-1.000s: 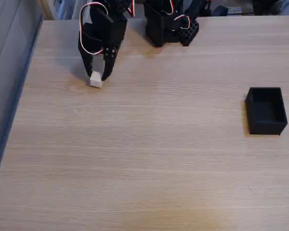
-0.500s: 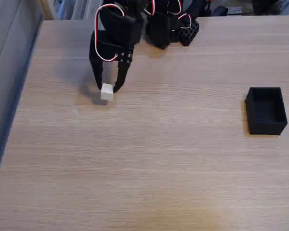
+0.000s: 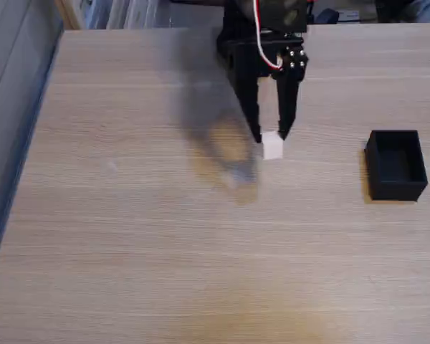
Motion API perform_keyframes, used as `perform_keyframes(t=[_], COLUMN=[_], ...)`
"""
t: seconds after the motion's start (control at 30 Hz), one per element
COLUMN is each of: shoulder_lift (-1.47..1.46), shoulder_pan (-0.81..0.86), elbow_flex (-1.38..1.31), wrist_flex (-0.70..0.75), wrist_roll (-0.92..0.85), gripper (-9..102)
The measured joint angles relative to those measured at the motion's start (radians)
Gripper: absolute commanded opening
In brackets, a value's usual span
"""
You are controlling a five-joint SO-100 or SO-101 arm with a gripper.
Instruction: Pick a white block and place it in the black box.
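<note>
In the fixed view my black gripper (image 3: 270,137) hangs over the middle of the table, shut on the small white block (image 3: 272,147) held between its fingertips. The block is lifted clear of the wood; its shadow lies lower left of it. The black box (image 3: 395,164) stands open-topped near the right edge, well to the right of the gripper, with nothing visible inside.
The light wooden table (image 3: 165,251) stretches wide in front and to the left. The arm's black base (image 3: 233,39) sits at the back edge. A grey wall or floor strip runs along the left side.
The gripper has carried the white block from the back left of the table to the right, toward the black box, and has raised it higher above the surface.
</note>
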Motion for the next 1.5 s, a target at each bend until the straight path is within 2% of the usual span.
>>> perform_keyframes(t=[0.3,0.77,1.13,1.5], shoulder_lift=[0.156,0.058,-0.147,-0.334], shoulder_pan=[-0.268,-0.575,-0.617,-0.595], elbow_flex=[0.078,0.046,-0.017,-0.137], wrist_flex=[0.029,-0.038,-0.156,-0.196], wrist_roll=[0.054,0.114,0.114,0.167], gripper=[0,0,0,2])
